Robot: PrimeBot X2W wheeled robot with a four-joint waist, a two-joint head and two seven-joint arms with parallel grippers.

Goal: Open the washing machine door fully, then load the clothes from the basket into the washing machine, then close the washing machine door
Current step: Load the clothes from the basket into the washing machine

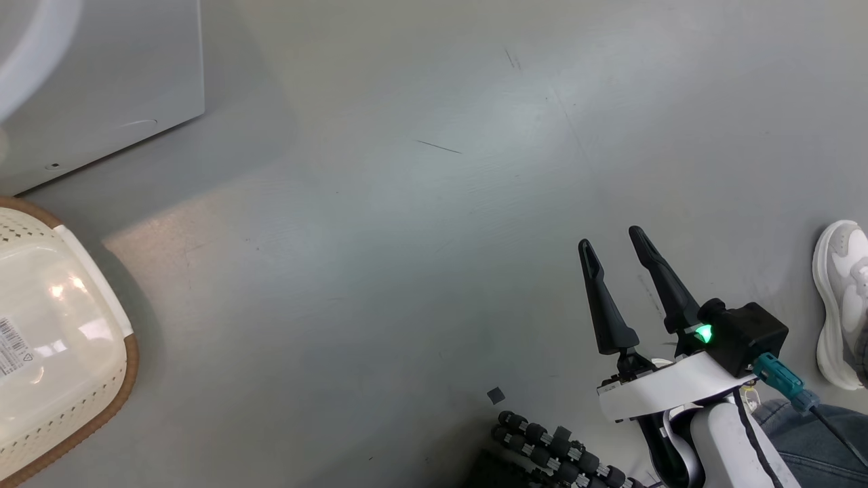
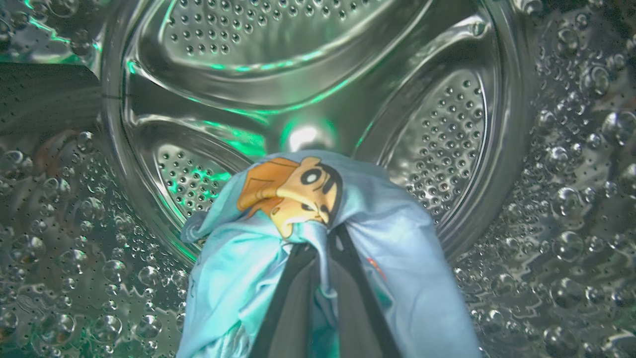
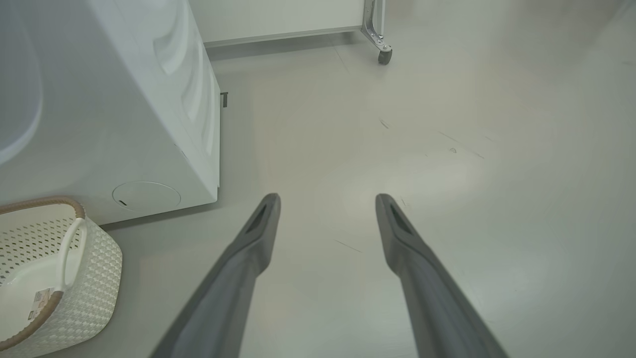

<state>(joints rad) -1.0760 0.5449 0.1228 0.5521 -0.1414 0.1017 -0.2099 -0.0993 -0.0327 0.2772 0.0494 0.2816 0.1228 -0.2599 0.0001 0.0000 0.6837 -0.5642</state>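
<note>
Legend. In the left wrist view the left gripper (image 2: 320, 237) is shown shut tight on the clothes (image 2: 397, 258). A bunched fold of light-blue printed fabric is pinched between the two dark fingers (image 2: 288, 298) at the lower centre of the frame. The garment is held inside the washing machine (image 1: 102, 88), in front of the perforated steel drum (image 2: 447, 129), whose back wall is seen at the upper centre and whose dimpled side walls are seen at the left and right edges. The fabric is judged to be light, soft and limp. It is draped over both fingers and offers no firm edge, so a gathered fold is taken to be the best place to hold it, and some clinging to the fingers on release is to be expected. Ample room is seen around the bundle on every side, and the raised ring of the drum's back wall is the only hard edge near it. In the head view the right gripper (image 1: 612, 242) is shown at the lower right, spread wide with nothing held, above the bare grey floor (image 1: 407, 237). A person's shoe (image 1: 841, 305) is seen near it at the right edge. The basket (image 1: 129, 366) is seen at the lower left edge, just beside the machine's lower front corner, and no garment can be made out in the part of it that is in frame. Open floor is shown between basket and right gripper.
</note>
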